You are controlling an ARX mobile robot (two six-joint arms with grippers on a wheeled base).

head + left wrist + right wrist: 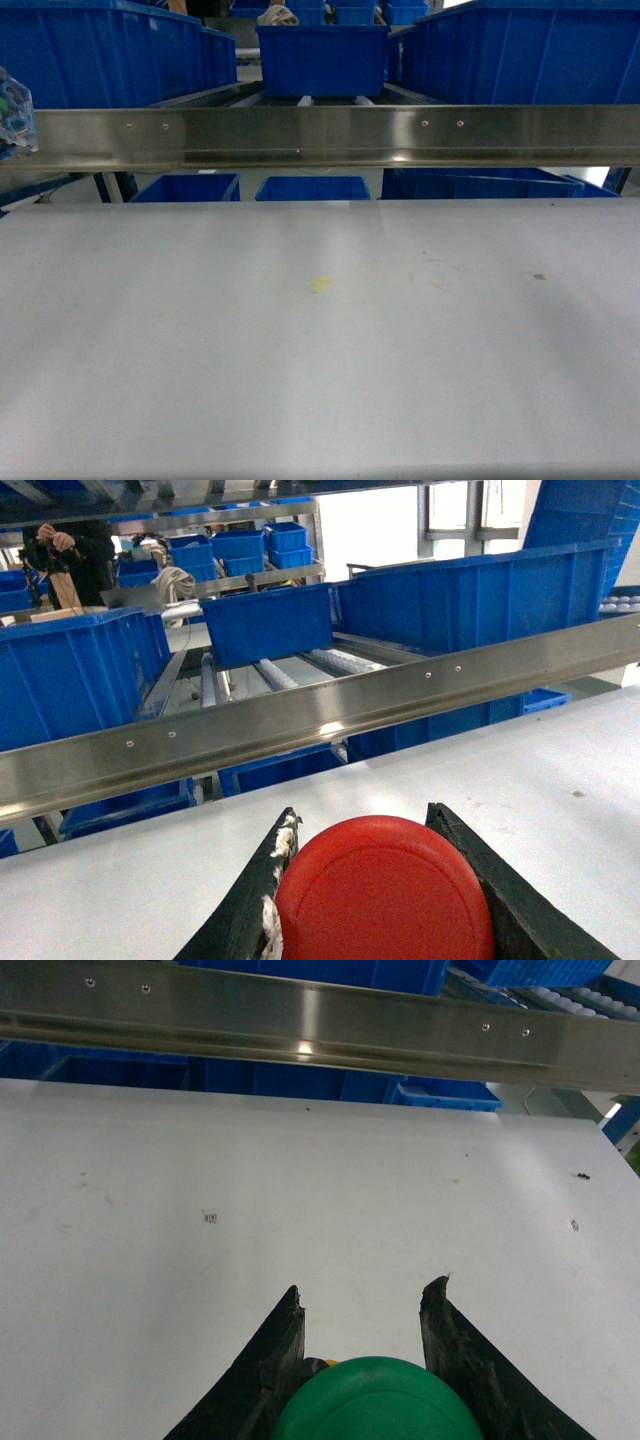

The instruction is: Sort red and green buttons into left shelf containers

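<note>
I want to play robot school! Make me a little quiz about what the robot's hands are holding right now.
1. True or false: the left gripper holds the red button.
2. Which colour button sits between the right gripper's fingers? A) red B) green C) yellow
3. Fill in: the bins behind the steel rail are ____.

Key: 1 true. 2 B, the green button. 3 blue.
</note>
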